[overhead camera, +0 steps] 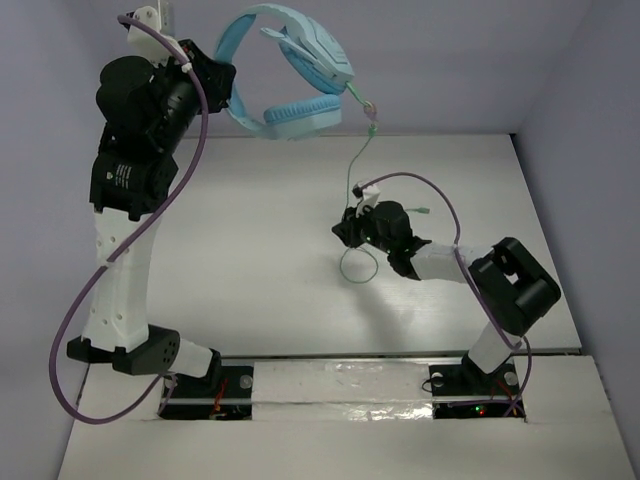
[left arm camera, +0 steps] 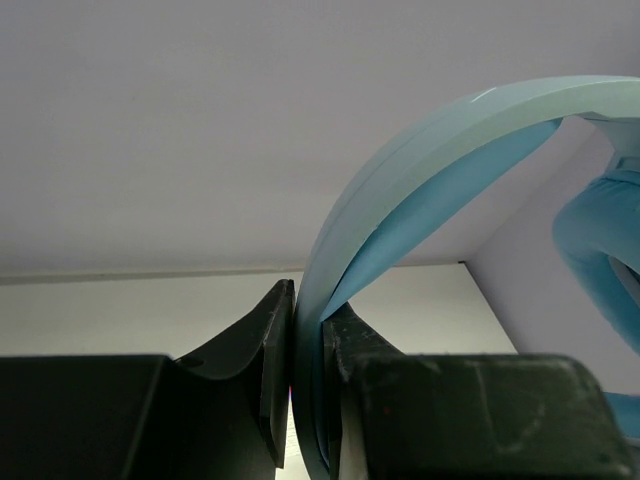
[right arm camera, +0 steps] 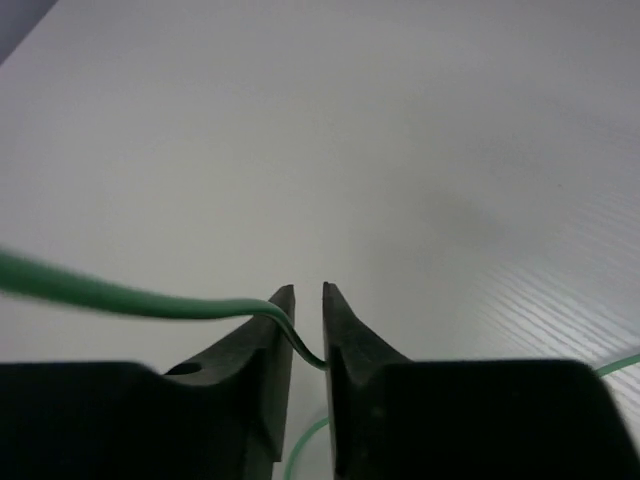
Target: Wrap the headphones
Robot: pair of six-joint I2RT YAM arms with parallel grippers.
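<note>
Left gripper [left arm camera: 309, 300] fills the bottom of the left wrist view: dark fingers [left arm camera: 262, 350] clamped narrow on the headband [left arm camera: 400, 170], which fills the gap between them and arcs up and to the right. No slack visible on either side of the band.

Top view: left arm raised high, left gripper [overhead camera: 222, 80] holding the headphones [overhead camera: 300, 118] in the air above the far edge of the table [overhead camera: 260, 200], against the back wall [overhead camera: 450, 60]. Both earcups hang to the right of the grip point, the lower one with its pad facing up.

Cable [overhead camera: 357, 170]: thin, pale green. Drops from the earcups down to the right gripper [overhead camera: 350, 228], which sits low over mid-table. Below that gripper the cable forms a small loop lying on the table.

Right wrist view: right gripper [right arm camera: 308, 290] jaws close together, narrow slot only. Cable [right arm camera: 120, 298] enters from the left, bends over the left fingertip and dips into the slot. Slot looks wider than the cable at the tips; whether the cable is pinched deeper in, cannot tell.

Purple robot cable [overhead camera: 75, 330] loops loosely beside the left arm.
</note>
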